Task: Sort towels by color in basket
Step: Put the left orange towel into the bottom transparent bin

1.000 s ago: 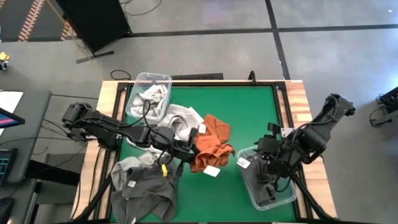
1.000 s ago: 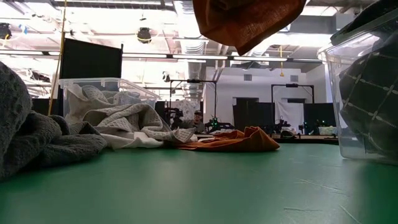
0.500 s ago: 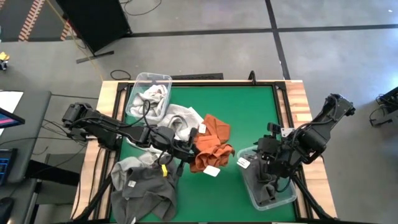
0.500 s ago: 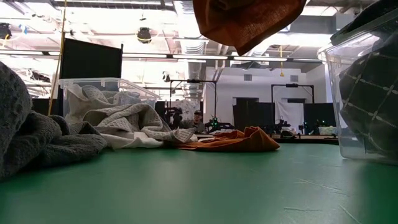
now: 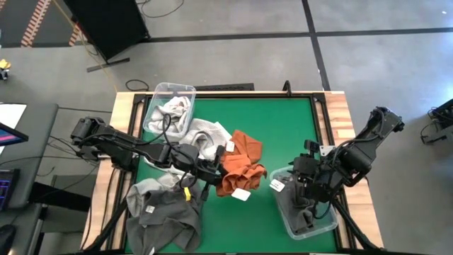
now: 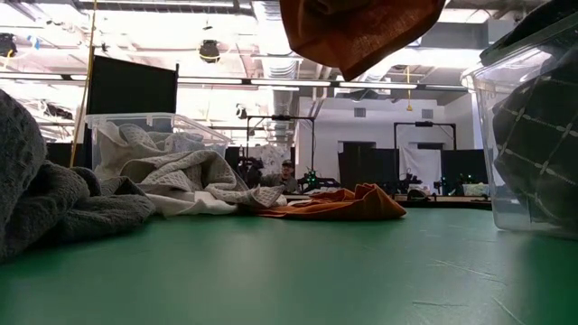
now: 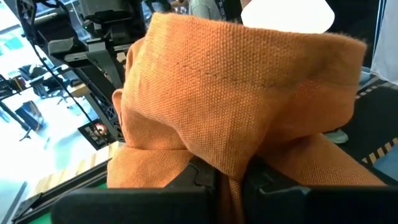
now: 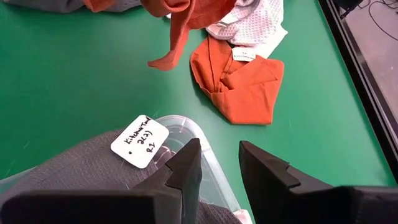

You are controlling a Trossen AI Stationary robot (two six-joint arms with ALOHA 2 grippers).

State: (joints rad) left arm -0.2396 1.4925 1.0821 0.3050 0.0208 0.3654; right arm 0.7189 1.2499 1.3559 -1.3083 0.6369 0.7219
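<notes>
Nothing has moved: left pincer (image 7: 229, 180) still pinches the rust orange towel (image 7: 249, 106) aloft.

Two clear bins: one (image 5: 169, 106) at the table's far left, one (image 5: 306, 212) near right; two rust orange towels: one (image 5: 236, 178) lifted, one (image 5: 244, 146) flat; two robot arms; remaining towels heaped, count indeterminate.

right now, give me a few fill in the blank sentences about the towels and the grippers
1. The left gripper is shut on a rust ____ towel, lifted off the table.
2. The right gripper hangs open over a clear bin holding a ____ grey towel.
3. A second rust towel lies flat on the ____ table.

Missing words: orange; dark; green
</notes>
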